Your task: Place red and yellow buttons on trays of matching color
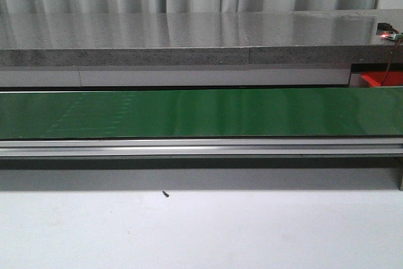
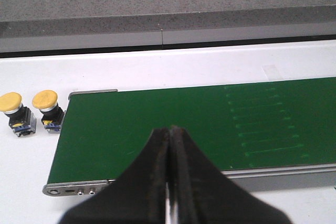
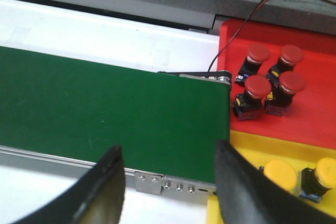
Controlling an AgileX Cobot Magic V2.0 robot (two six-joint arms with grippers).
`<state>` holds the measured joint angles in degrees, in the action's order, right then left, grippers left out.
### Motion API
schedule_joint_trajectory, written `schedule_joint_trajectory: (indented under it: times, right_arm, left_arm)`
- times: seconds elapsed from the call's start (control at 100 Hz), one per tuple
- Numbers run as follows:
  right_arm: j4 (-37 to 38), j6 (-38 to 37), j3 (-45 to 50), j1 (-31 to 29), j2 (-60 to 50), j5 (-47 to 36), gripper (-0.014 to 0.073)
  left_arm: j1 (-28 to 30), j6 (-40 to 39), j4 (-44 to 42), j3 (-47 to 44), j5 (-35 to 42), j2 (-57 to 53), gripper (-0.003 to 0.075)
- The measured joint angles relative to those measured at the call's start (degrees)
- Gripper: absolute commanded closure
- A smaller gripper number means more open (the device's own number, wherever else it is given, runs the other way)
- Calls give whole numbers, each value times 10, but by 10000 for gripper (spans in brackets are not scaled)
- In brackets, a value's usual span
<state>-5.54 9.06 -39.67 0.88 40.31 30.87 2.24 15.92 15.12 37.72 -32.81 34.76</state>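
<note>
Two yellow buttons stand on the white table just off the end of the green conveyor belt. My left gripper hangs over the belt's near edge, shut with nothing in it. In the right wrist view the red tray holds several red buttons, and the yellow tray beside it holds two yellow buttons. My right gripper is open and empty above the belt's end, next to the yellow tray. Neither gripper shows in the front view.
The belt runs across the front view with a metal rail along its near side. A grey stone ledge lies behind it, carrying a small circuit board with a red light. A corner of the red tray shows at far right.
</note>
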Motion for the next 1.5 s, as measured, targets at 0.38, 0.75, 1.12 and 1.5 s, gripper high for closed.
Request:
schedule_joint_trajectory:
  times: [0.38, 0.75, 1.12, 1.5]
  right_arm:
    - [1, -1, 1, 0, -19, 23, 661]
    - [1, -1, 1, 0, -19, 33, 662]
    - [1, -2, 1, 0, -19, 34, 662]
    - [1, -2, 1, 0, -19, 34, 662]
  left_arm:
    - [0, -3, 0, 0, -1, 0, 740]
    - [70, -72, -13, 110, -68, 34, 633]
    - [145, -76, -15, 235, -130, 160, 165]
    - [234, -94, -15, 412, -160, 441, 166]
